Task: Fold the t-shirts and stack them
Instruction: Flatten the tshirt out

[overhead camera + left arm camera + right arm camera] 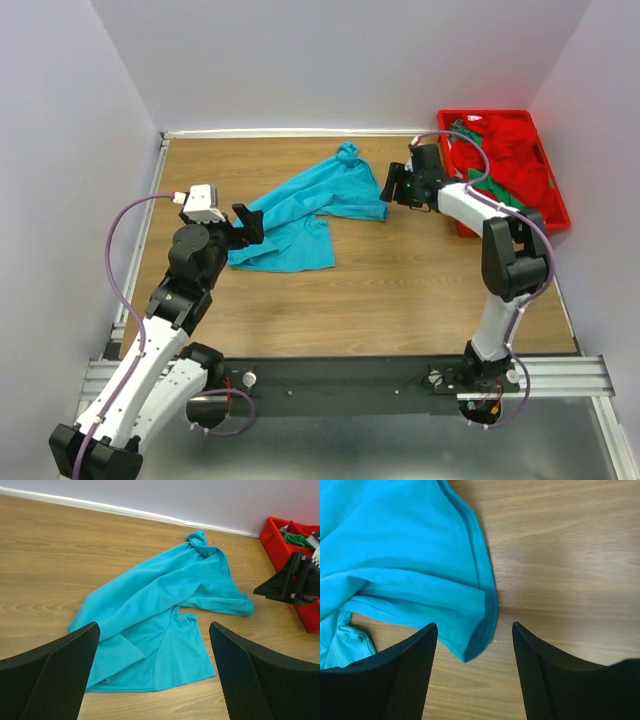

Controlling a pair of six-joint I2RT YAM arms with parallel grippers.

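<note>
From above, the teal t-shirt (305, 215) lies crumpled on the wooden bench (400, 290), a loose diagonal heap running from about 7 o'clock up to 1 o'clock, with one bunched end near the back wall. The left hand (248, 222) hovers at its 9 o'clock edge and the right hand (392, 183) at its 3 o'clock edge. Neither holds cloth. At the bench's 2 o'clock corner a red plastic tray (560, 205) holds the red and green shirts (510, 150), heaped together. In the left wrist view the fingers stand wide apart over the shirt's near part. A flat panel is spread at 6 o'clock, while thick rolled folds run away toward 1 o'clock. The fabric looks like soft matte knit — light, floppy, with no stiffness of its own, so it should sag and drag wherever it is lifted. It should neither slip from the pads nor be harmed by a firm pinch. In the right wrist view the fingers are open at a moderate width, and a folded corner of the shirt (477, 635) points down between them, apart from both. A stitched hem (479, 570) runs along that edge — doubled cloth, probably the surest place to pinch. I judge hems and corners better holds than the loose middle, where a pinch would only gather wrinkles.
</note>
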